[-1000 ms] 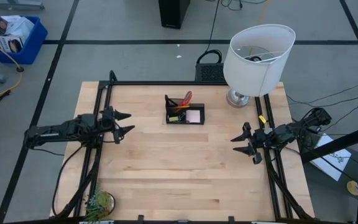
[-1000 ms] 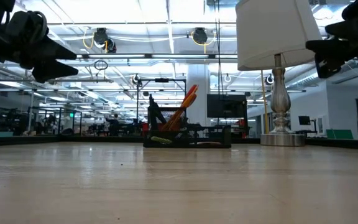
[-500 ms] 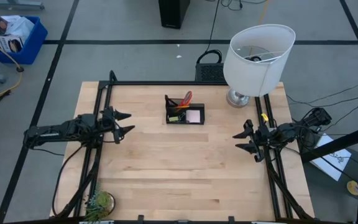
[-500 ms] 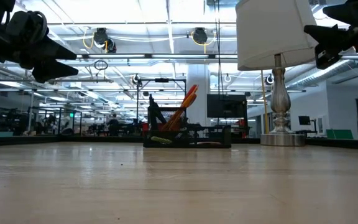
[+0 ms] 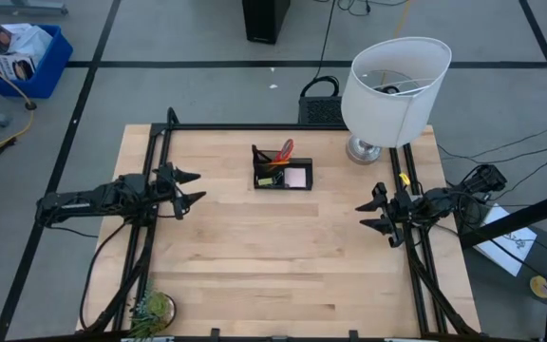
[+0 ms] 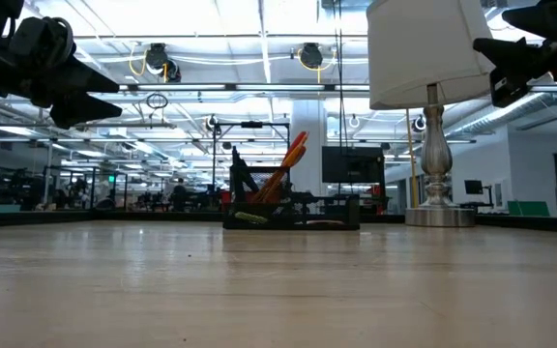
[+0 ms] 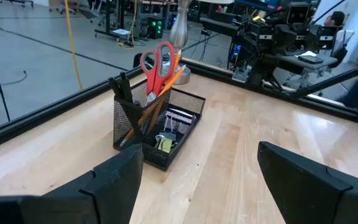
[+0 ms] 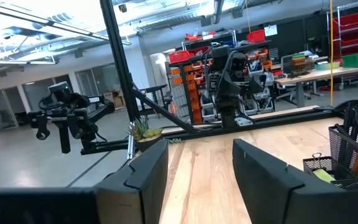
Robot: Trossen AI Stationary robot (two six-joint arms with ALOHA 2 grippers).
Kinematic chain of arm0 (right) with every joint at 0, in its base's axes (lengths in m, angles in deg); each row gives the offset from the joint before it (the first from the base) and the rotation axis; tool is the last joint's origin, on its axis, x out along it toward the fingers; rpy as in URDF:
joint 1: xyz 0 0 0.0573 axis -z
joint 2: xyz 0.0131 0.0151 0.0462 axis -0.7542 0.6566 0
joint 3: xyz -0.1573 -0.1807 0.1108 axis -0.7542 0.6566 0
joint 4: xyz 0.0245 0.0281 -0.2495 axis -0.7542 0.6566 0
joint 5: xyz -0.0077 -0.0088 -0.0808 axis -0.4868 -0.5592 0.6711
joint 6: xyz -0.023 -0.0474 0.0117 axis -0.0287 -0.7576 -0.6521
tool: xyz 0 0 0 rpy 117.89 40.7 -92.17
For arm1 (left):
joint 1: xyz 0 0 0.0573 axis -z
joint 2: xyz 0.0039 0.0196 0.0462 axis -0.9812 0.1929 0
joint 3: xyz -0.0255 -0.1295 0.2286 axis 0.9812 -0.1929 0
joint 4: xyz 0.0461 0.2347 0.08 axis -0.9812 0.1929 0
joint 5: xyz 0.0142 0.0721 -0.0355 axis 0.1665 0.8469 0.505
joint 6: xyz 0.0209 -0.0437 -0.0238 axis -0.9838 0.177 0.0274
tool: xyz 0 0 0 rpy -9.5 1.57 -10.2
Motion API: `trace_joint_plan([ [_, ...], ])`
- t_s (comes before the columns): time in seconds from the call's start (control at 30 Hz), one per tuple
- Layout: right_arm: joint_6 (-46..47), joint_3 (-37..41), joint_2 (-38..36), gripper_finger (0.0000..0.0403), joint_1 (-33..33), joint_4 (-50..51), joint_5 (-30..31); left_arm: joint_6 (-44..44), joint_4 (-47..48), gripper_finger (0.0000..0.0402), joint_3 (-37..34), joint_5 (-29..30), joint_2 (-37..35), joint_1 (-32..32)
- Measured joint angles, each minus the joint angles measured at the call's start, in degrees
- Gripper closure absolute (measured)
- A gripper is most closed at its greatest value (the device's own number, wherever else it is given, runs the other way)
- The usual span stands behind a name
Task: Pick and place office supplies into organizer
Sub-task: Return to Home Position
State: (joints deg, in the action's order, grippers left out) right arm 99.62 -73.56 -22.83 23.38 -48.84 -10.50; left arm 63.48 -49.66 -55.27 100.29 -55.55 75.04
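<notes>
The black mesh organizer (image 5: 282,173) stands on the table's far middle part. Its taller cup section holds the red-handled scissors (image 7: 157,62), orange pencils (image 7: 166,84) and black pens (image 7: 120,86), all upright or leaning. The lower tray holds the pink sticky-note pad (image 5: 297,176) and small dark bits (image 7: 166,135). My left gripper (image 5: 194,188) hovers open above the table's left side. My right gripper (image 5: 367,217) hovers open at the right side. Both are well apart from the organizer.
A big white lampshade on a metal lamp foot (image 5: 364,149) stands at the far right corner. A small green plant (image 5: 152,308) sits at the near left corner. Black frame rails (image 5: 156,142) run along the table's edges. Bare wood (image 5: 273,256) lies between the arms.
My right gripper has risen slightly. The left arm and the organizer have kept still.
</notes>
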Motion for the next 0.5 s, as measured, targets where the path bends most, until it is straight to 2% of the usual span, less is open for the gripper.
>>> trace_joint_plan([
  [0.5, 0.0, 0.0, 0.0, 0.023, 0.0, 0.0, 0.0, 0.1, 0.0, 0.008, 0.0, 0.0, 0.0, 0.0],
])
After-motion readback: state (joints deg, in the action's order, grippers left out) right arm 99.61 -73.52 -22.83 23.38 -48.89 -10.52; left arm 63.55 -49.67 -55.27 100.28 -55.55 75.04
